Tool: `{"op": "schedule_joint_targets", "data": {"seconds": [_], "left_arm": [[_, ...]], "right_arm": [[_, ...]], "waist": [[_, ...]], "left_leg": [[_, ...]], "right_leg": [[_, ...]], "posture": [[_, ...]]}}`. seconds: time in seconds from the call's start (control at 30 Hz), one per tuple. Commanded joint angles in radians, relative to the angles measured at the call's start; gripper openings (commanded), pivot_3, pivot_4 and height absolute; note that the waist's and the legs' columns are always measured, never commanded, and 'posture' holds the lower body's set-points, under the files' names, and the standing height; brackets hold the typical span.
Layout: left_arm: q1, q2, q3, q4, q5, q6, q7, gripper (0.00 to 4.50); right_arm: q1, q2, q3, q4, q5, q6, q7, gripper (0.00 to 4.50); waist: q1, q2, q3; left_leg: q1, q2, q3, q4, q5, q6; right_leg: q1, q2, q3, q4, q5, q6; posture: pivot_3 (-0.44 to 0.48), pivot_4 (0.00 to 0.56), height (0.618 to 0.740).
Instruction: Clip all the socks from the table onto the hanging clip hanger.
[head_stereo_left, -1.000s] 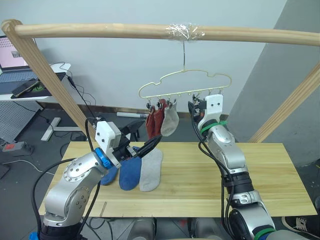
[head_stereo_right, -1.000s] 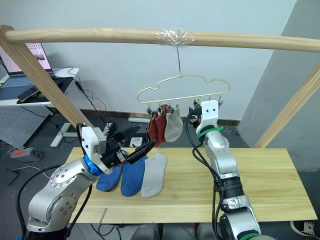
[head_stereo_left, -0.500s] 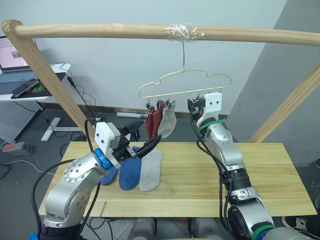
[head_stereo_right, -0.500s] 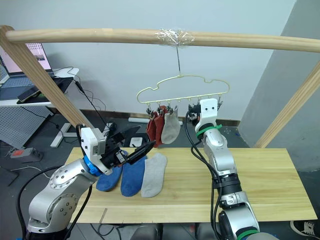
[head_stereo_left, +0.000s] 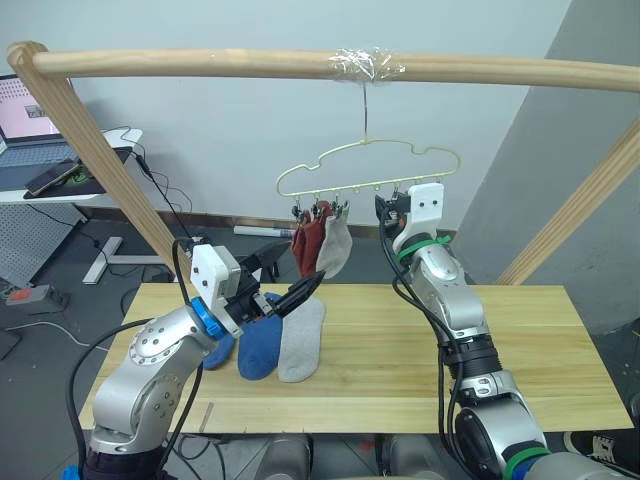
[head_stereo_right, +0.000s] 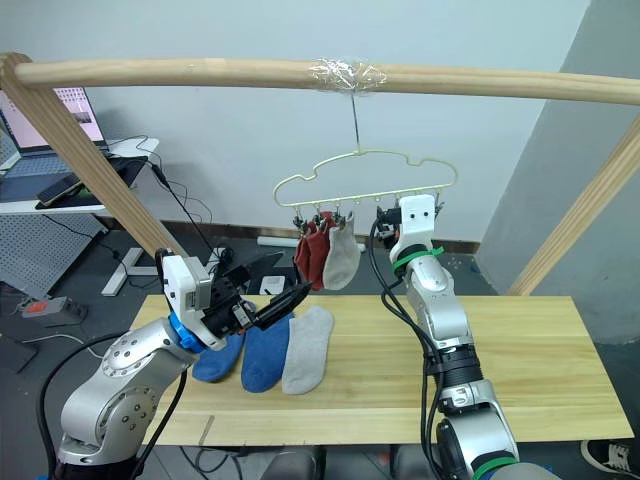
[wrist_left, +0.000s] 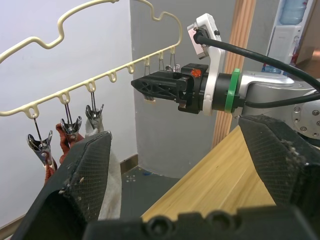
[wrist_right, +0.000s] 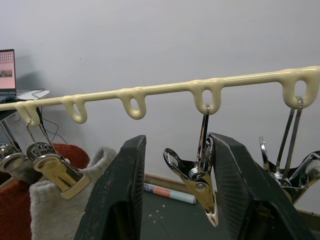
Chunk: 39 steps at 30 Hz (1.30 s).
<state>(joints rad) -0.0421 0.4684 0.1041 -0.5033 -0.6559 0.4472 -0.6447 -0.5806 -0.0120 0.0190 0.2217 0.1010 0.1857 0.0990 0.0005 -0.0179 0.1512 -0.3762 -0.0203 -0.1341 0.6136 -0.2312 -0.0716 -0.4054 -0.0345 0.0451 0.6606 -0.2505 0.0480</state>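
Hanger (head_stereo_left: 370, 165), pale yellow wire, hooked on the wooden pole (head_stereo_left: 300, 63), with two red socks (head_stereo_left: 308, 239) and one grey sock (head_stereo_left: 335, 245) clipped at its left end. Table (head_stereo_left: 520, 345) carrying two blue socks (head_stereo_left: 260, 345) and one grey sock (head_stereo_left: 302, 338) side by side toward its left edge. Left gripper (head_stereo_left: 296, 296) wide open and empty over those socks; right gripper (head_stereo_right: 384, 214) raised to the hanger's right half, fingers (wrist_right: 120, 195) parted either side of a bare metal clip (wrist_right: 197, 175), pads not touching it.
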Motion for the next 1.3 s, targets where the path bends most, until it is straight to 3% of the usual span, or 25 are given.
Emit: {"op": "schedule_joint_targets", "data": {"seconds": [0.03, 0.1, 0.23, 0.43, 0.53, 0.67, 0.9, 1.2, 1.3], "left_arm": [[-0.013, -0.004, 0.004, -0.034, -0.007, -0.020, -0.001, 4.50], [-0.015, -0.005, 0.002, -0.034, -0.005, -0.019, 0.002, 4.50], [-0.018, -0.008, -0.001, -0.036, -0.004, -0.016, 0.007, 4.50], [0.008, 0.008, -0.003, -0.025, 0.009, 0.015, 0.024, 4.50], [0.056, 0.036, -0.048, 0.038, 0.103, 0.054, 0.066, 4.50], [0.075, 0.001, -0.103, 0.216, 0.217, 0.032, 0.125, 4.50], [-0.054, -0.069, -0.231, 0.573, 0.434, -0.124, 0.151, 4.50], [-0.225, -0.150, -0.293, 0.937, 0.564, -0.142, 0.136, 4.50], [-0.225, -0.144, -0.306, 0.948, 0.579, -0.129, 0.099, 3.94]], "right_arm": [[-0.031, 0.005, -0.019, -0.011, 0.012, -0.009, 0.002, 1.49], [-0.033, 0.004, -0.022, -0.007, 0.015, -0.006, 0.003, 0.75], [-0.033, 0.004, -0.032, -0.007, 0.020, 0.001, 0.006, 0.04], [-0.028, 0.001, -0.051, -0.029, 0.051, 0.048, 0.026, 0.04], [-0.034, -0.028, -0.054, -0.058, 0.089, 0.146, 0.074, 0.04], [-0.049, -0.088, -0.067, -0.114, 0.158, 0.330, 0.139, 0.04], [-0.070, -0.172, -0.074, -0.213, 0.216, 0.541, 0.173, 0.04], [-0.080, -0.178, -0.095, -0.304, 0.247, 0.665, 0.137, 0.04], [-0.077, -0.179, -0.101, -0.318, 0.247, 0.675, 0.132, 0.00]], "waist": [[0.000, 0.000, 0.000], [0.000, 0.000, 0.000], [0.000, 0.000, 0.000], [0.000, 0.000, 0.000], [-0.002, 0.000, 0.000], [-0.001, 0.001, 0.000], [-0.003, 0.001, 0.001], [-0.036, 0.002, 0.001], [-0.043, 0.002, 0.001]], "left_leg": [[0.000, 0.000, 0.000, 0.000, 0.000, 0.000], [0.000, 0.000, 0.000, 0.000, 0.001, 0.000], [0.001, 0.000, 0.000, 0.000, 0.001, 0.000], [0.001, 0.000, 0.000, 0.000, 0.001, 0.000], [0.002, 0.000, 0.000, 0.000, 0.001, 0.000], [0.002, 0.000, 0.000, 0.000, 0.001, 0.001], [0.002, 0.000, 0.000, 0.000, 0.002, 0.002], [0.001, 0.000, 0.000, 0.000, 0.002, 0.002], [0.000, 0.000, 0.000, 0.000, 0.002, 0.002]], "right_leg": [[0.000, 0.000, 0.000, 0.000, 0.000, 0.000], [0.000, 0.000, 0.000, 0.000, 0.000, 0.000], [0.000, 0.000, 0.000, 0.001, 0.000, 0.000], [0.000, 0.000, 0.000, 0.001, 0.000, 0.000], [0.001, 0.000, 0.001, 0.001, 0.000, 0.000], [0.001, 0.000, 0.001, 0.002, 0.000, 0.000], [0.001, 0.000, 0.000, 0.002, -0.002, 0.002], [0.001, 0.000, 0.000, 0.001, -0.001, 0.002], [0.001, 0.000, 0.000, 0.001, -0.001, 0.002]], "posture": [[0.125, 0.084, 0.740], [0.124, 0.086, 0.740], [0.126, 0.091, 0.740], [0.124, 0.101, 0.740], [0.105, 0.109, 0.740], [0.070, 0.123, 0.740], [0.013, 0.142, 0.740], [-0.031, 0.147, 0.740], [-0.031, 0.147, 0.740]]}}
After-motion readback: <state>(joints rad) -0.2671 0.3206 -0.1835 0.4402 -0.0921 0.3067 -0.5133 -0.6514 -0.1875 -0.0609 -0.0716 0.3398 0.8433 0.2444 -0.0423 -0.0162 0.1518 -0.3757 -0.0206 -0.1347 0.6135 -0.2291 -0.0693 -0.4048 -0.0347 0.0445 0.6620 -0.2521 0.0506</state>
